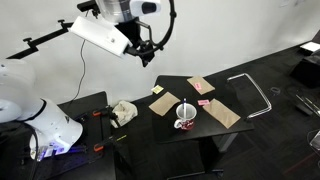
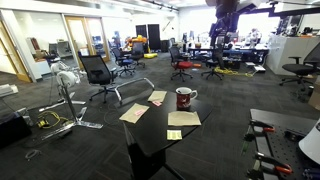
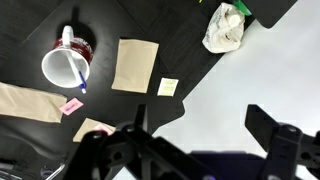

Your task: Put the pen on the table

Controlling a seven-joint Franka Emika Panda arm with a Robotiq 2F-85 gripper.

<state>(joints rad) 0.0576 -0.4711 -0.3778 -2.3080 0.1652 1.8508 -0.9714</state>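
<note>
Pincer (image 3: 197,115) high above; pen (image 3: 75,65) in mug (image 3: 56,70) on table (image 3: 180,40), papers (image 3: 133,65) around.

Mug (image 3: 55,70), paper sheets (image 3: 133,65), crumpled cloth (image 3: 224,28)

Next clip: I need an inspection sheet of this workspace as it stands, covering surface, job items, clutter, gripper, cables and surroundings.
Surface: black table, flat, partly covered by papers.
Job's things: pen stands in the white-and-red mug, not yet lying on the table top.
Clutter: brown paper pieces, yellow sticky note, small pink item; crumpled cloth beside the table.
Gripper: gripper open, empty, well above the table.
Cables: dark cable hangs below the arm.
Surroundings: office chairs; metal frame next to the table.
</note>
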